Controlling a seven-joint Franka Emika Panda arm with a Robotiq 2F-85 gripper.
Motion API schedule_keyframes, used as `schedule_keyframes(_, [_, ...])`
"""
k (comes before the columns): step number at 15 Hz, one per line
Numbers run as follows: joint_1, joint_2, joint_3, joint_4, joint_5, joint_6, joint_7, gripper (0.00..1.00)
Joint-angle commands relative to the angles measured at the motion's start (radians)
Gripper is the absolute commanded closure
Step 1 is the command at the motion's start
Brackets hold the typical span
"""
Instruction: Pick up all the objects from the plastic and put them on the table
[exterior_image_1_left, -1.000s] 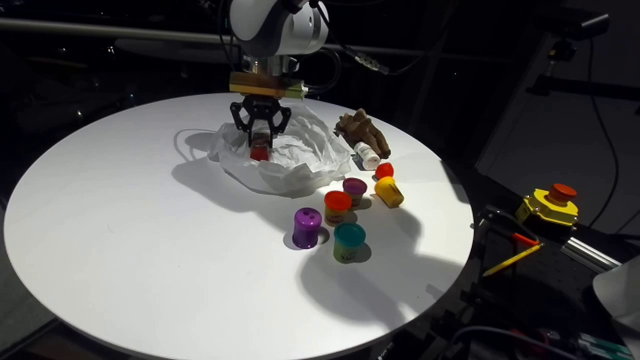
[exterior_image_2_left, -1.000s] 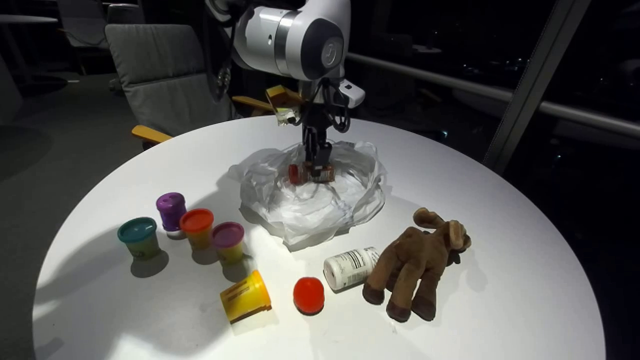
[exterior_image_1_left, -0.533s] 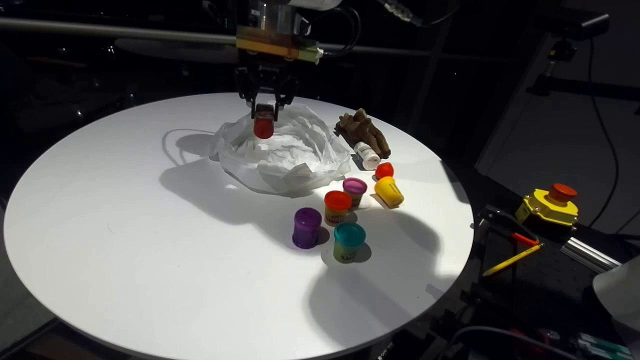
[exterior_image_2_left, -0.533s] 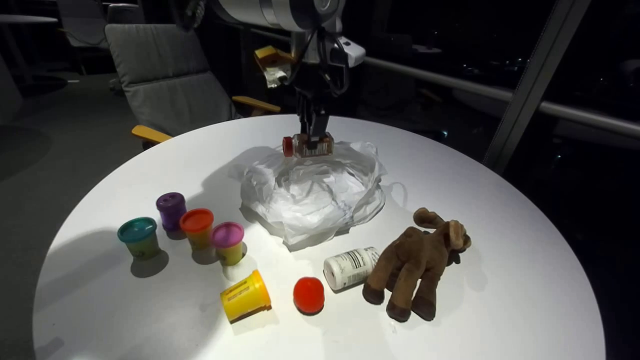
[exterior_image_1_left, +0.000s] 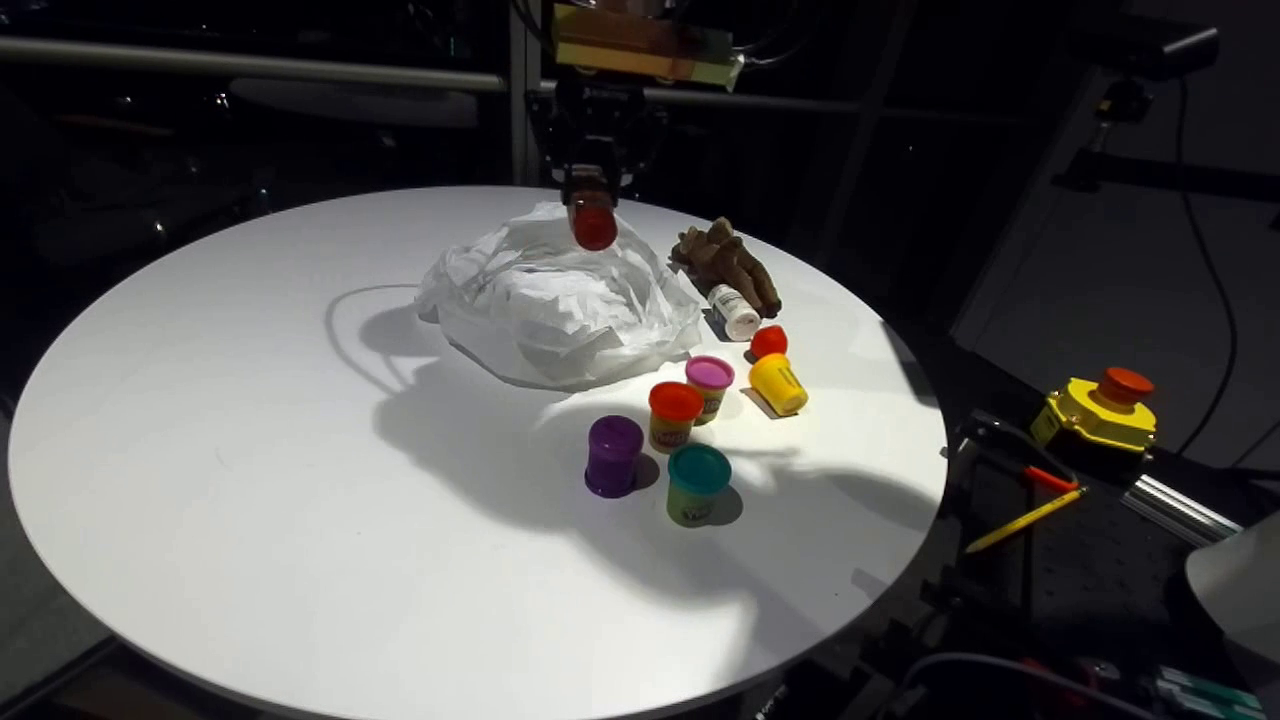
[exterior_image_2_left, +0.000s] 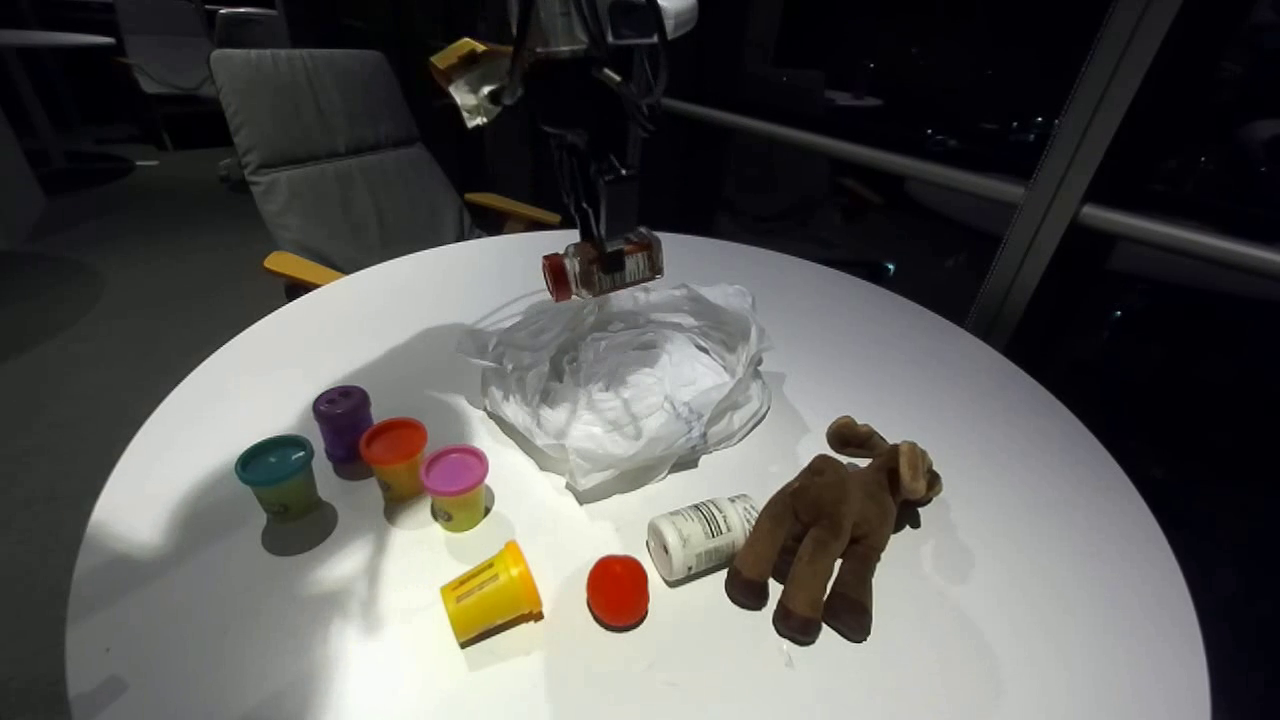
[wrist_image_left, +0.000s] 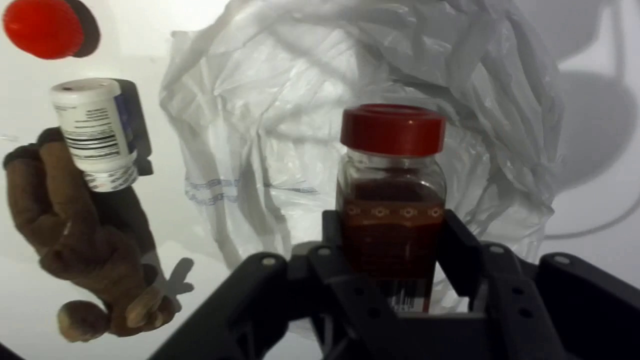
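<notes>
Room's pretty dark tbh, and the thing that stands out in an exterior view is a grey padded chair (exterior_image_2_left: 325, 150) with light wood armrests (exterior_image_2_left: 512, 208). Left of that chair it's dim grey floor (exterior_image_2_left: 110, 330), with a couple more chairs (exterior_image_2_left: 165, 50) and a pale-topped table (exterior_image_2_left: 50, 38) in the gloom behind it. Right of the chair you get black window glass (exterior_image_2_left: 900, 60) with a grey rail (exterior_image_2_left: 900, 162) running along it, a grey post (exterior_image_2_left: 1080, 150) further right and some tiny specks of light (exterior_image_2_left: 890, 268).
</notes>
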Motion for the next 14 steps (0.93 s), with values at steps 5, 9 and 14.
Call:
schedule_keyframes(5, [-0.014,-0.388,-0.008,-0.48,-0.285,0.037,0.28,0.76])
schedule_keyframes(9, [-0.098,-0.574,0.054,-0.713,-0.244,0.014,0.249,0.76])
schedule_keyframes(14, [-0.213,-0.646,0.088,-0.802,-0.151,-0.022,0.158,0.76])
